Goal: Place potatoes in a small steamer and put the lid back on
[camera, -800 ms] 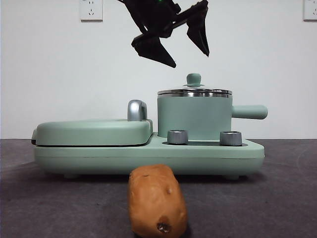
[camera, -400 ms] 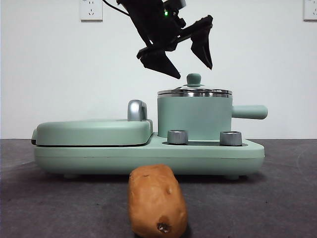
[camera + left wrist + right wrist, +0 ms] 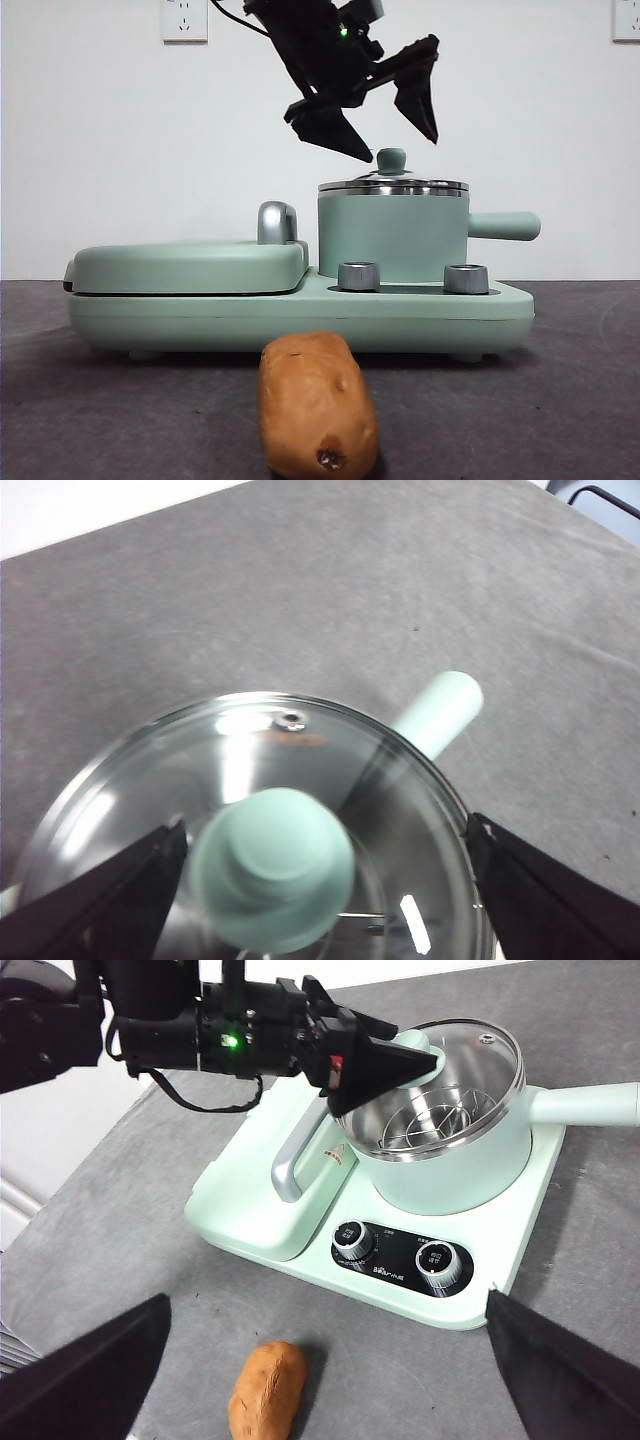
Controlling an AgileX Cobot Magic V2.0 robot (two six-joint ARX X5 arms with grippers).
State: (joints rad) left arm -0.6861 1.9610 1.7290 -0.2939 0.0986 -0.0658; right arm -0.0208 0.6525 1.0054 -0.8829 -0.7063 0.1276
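The small steamer (image 3: pixel 392 235) stands on the right half of a mint-green cooker, its side handle (image 3: pixel 505 225) pointing right. The glass lid (image 3: pixel 392 186) sits on it, with the ball knob (image 3: pixel 391 158) on top. My left gripper (image 3: pixel 402 150) hangs open just above the knob, one jaw on each side; in the left wrist view the knob (image 3: pixel 272 868) lies between the jaws. The potato (image 3: pixel 318 405) rests on the table in front of the cooker. High over the table, my right gripper (image 3: pixel 327 1298) is open, looking down on the steamer (image 3: pixel 450 1160) and potato (image 3: pixel 267 1390).
The cooker base (image 3: pixel 300 315) carries a flat griddle cover (image 3: pixel 190 265) with a chrome handle (image 3: pixel 277 222) on its left half. Two steel dials (image 3: pixel 358 276) (image 3: pixel 466 278) sit at its front. A steam rack (image 3: pixel 430 1120) shows through the lid.
My left gripper has come down and a little to the right, from well above the lid to just over the knob. Lid, steamer and potato have not moved.
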